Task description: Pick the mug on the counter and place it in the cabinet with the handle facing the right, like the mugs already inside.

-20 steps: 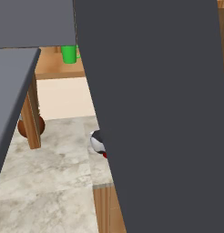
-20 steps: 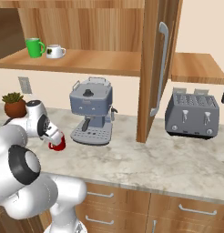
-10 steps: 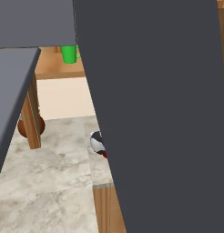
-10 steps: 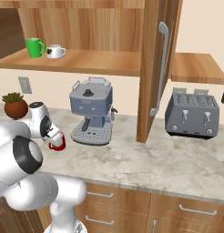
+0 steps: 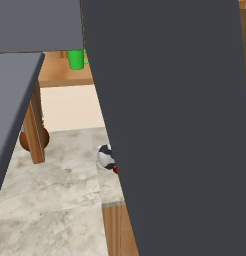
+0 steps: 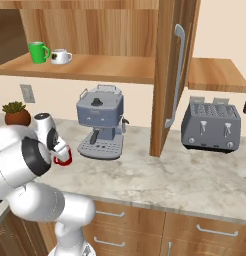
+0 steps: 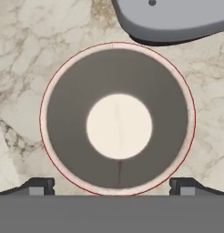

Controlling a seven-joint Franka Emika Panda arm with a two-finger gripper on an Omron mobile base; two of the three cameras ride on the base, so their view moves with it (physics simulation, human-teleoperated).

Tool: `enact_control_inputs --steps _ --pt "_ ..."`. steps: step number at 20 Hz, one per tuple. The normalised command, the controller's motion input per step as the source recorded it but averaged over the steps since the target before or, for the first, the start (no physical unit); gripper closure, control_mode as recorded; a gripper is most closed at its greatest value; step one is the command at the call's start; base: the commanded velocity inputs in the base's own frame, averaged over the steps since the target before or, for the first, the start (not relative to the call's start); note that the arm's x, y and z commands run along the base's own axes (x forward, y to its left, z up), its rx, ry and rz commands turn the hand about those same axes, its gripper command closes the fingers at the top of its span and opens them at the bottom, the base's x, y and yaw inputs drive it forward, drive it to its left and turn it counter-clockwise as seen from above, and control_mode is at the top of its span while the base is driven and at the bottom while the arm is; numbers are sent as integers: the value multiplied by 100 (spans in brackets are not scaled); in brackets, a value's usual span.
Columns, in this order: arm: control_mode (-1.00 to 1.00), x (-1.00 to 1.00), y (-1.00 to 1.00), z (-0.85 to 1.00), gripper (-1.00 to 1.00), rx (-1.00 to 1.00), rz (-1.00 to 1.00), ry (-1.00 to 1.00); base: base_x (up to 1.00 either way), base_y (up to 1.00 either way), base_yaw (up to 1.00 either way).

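The hand view looks straight down into the mug (image 7: 118,125), which shows a thin red rim, a dark inside and a pale bottom. It stands upright on the marbled counter (image 7: 22,54). My gripper (image 7: 112,186) is open, with one fingertip at each side of the mug's rim. In the right base view the gripper (image 6: 59,148) hangs right over the red mug (image 6: 63,159), left of the coffee machine. In the left base view a sliver of red mug (image 5: 115,170) peeks out below the hand (image 5: 105,156), beside a dark panel.
The open cabinet shelf (image 6: 110,67) holds a green cup (image 6: 38,51) and a white cup (image 6: 60,56). A grey coffee machine (image 6: 101,120) stands close right of the mug. The open cabinet door (image 6: 170,75), a toaster (image 6: 211,124) and a potted plant (image 6: 17,114) are nearby.
The arm's elbow and forearm have shifted while the hand stays over the mug. The mug has not moved.
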Motion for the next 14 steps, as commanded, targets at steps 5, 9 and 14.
enact_control_inputs --steps 5,9,14 --pt "-100 8 5 -16 100 0 -4 5 0 0 0" --pt "-100 -1 0 0 100 0 0 0 0 0 0" --pt "-100 -12 0 1 100 0 0 0 0 0 0"
